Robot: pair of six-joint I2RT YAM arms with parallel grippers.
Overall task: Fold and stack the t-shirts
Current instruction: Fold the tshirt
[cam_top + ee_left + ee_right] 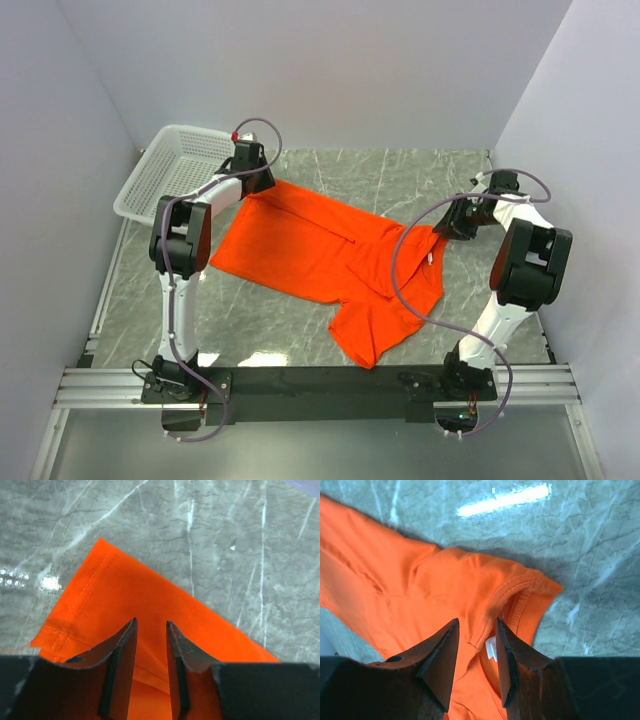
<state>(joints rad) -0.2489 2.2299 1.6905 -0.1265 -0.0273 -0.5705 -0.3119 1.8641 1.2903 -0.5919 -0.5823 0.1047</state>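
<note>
On the grey marble table (420, 175), the orange t-shirt (310, 250) lies spread slantwise between the two arms. Its body runs from far left to near right, and one sleeve points toward the near edge. It is not yet a neat packet. The right half is rumpled and lapped over itself, so the work looks to be at an early fold, with nothing stacked.

The left gripper (151, 625) sits over the far-left hem corner (92, 570), where the stitched edge lies flat on the stone. Its jaws stand narrowly apart with orange cloth showing in the gap. I cannot tell whether they are biting that cloth or only poised above it.

The right gripper (476, 625) is at the collar (520, 587), which is bunched up, with the white label (491, 647) just beside one finger. Its jaws also leave a slim gap over a ridge of cloth, and a grip can be neither confirmed nor ruled out.

In my judgement the next move needs a firm pinch at both points. After that, the two arms should lift and carry together so the cloth comes over evenly instead of dragging or twisting. The loose collar is the likelier end to slip.

The white basket (140, 190) stands at the far-left corner, just behind the left arm (185, 240) and apart from the shirt.
</note>
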